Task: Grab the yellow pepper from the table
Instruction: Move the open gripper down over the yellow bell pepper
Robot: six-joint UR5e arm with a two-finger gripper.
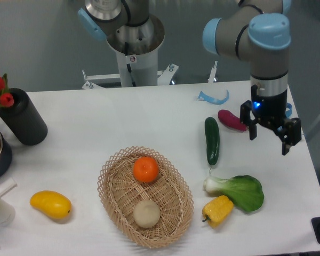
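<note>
Gripper [268,140] hangs with both fingers spread and nothing between them, above the right side of the table [122,117] near the purple eggplant [232,120]; note that it is well apart from your target. Your yellow pepper [218,209] lies on its side near the table's front edge, green stem pointing left toward the wicker basket [145,196], with its upper right side touching or just tucked under the bok choy [240,192] leaf; you cannot tell which from this view. That contact probably decides your approach: a finger coming down on the pepper's right side would likely catch the leaf, so you may prefer to close across the front and back faces. Open room lies in front of the pepper and on its left, though the basket rim stands near there. A cucumber [212,140] lies lengthwise between the gripper's present spot and the basket, so a straight descent toward the pepper looks free of it. Judged stage: approach, grasp not yet begun. Farther left you have a yellow mango-like fruit [50,205], no stem; do not mistake it for the pepper. The orange [145,168] and a pale round item [146,213] sit inside the basket.
</note>
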